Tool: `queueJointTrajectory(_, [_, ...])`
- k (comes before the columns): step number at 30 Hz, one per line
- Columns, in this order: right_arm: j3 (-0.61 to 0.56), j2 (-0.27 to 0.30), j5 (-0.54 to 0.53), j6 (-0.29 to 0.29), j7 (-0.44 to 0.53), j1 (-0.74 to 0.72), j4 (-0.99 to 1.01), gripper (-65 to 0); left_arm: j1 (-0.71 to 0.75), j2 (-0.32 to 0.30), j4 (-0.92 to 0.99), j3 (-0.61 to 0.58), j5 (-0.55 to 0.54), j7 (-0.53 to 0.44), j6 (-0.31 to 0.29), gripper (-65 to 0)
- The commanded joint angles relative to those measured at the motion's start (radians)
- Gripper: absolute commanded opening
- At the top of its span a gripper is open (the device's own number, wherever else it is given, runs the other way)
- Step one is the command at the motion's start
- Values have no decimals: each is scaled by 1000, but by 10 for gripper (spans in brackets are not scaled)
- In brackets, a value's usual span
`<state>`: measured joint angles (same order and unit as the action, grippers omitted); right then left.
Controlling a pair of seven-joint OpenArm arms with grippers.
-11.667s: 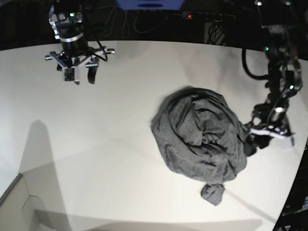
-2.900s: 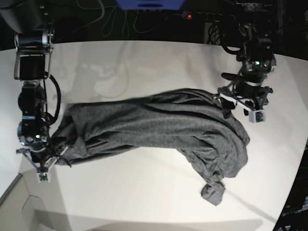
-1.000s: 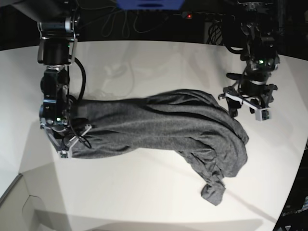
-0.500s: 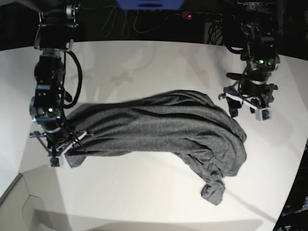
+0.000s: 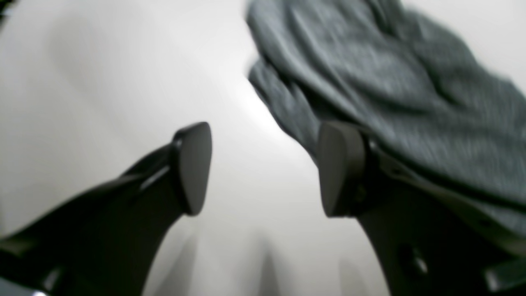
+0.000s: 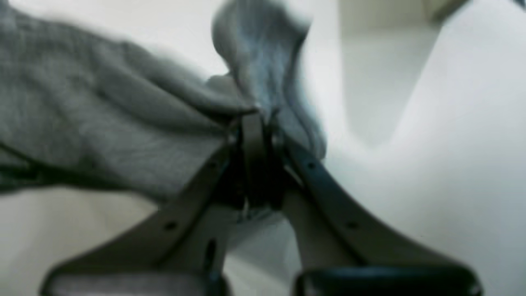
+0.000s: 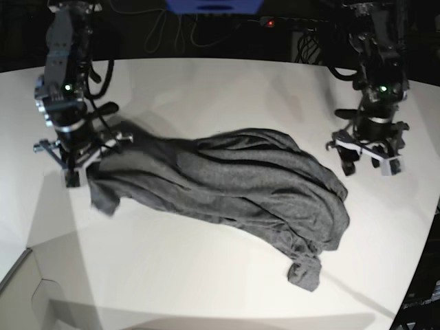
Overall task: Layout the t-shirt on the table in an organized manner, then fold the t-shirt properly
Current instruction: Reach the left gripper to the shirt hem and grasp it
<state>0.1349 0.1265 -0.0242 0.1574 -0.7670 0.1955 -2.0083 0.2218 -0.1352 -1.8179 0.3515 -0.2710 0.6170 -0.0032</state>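
White table [image 7: 206,275] fills the base view. The t-shirt [image 7: 234,185] lies across the middle of the frame, long axis running from left-centre down to lower right, where a small bunched end points toward the bottom edge. Wrinkled, not flat.

Versus half a second ago: the shirt's left end sat lower in the frame and stretched out; now it is pulled higher up the left side, with a flap hanging below the pinch point. The right-hand bulk barely moved.

Right claw [image 7: 88,159], at left of the base view, is clamped tight on the shirt's left edge; the wrist view shows cloth pinched between its fingers [image 6: 250,135].

Left claw [image 7: 368,162], at right of frame, is spread moderately wide, holding nothing, just beside the shirt's right edge; one fingertip [image 5: 341,164] is near the cloth, contact unclear.
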Motion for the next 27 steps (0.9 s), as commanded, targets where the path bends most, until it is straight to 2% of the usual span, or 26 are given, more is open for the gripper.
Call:
queueJointTrajectory(1, [32,-18,-12,-8,37,-1,-16,-650,-26,-4,-18,8,-1,-21,-2,-251])
queueJointTrajectory(4, [116,-72,-32,-8,37,25,-16,-650,-95,-10,20,16,0,-12,-2,-251])
queueJointTrajectory(6, [134,-87,-32,-8,37,49,-15,-650,-150,-13,80,16,0,-13,-2,-251])
queueJointTrajectory(10, [128,-89,-33,-8,37,78,-15,-650,-316,-14,241,17,8,-16,-2,-251])
queueJointTrajectory(18, [133,-84,-27,-8,37,103,-13,-650,-688,-34,743,16,8,-35,-2,-251])
queueJointTrajectory(23, [134,-84,-26,-8,36,120,-13,-650,-816,-27,1028,1,9,-205,-2,-251])
queueJointTrajectory(27, [131,-84,-26,-8,36,131,-13,-650,-869,-28,1177,-141,2,-328,-2,-251])
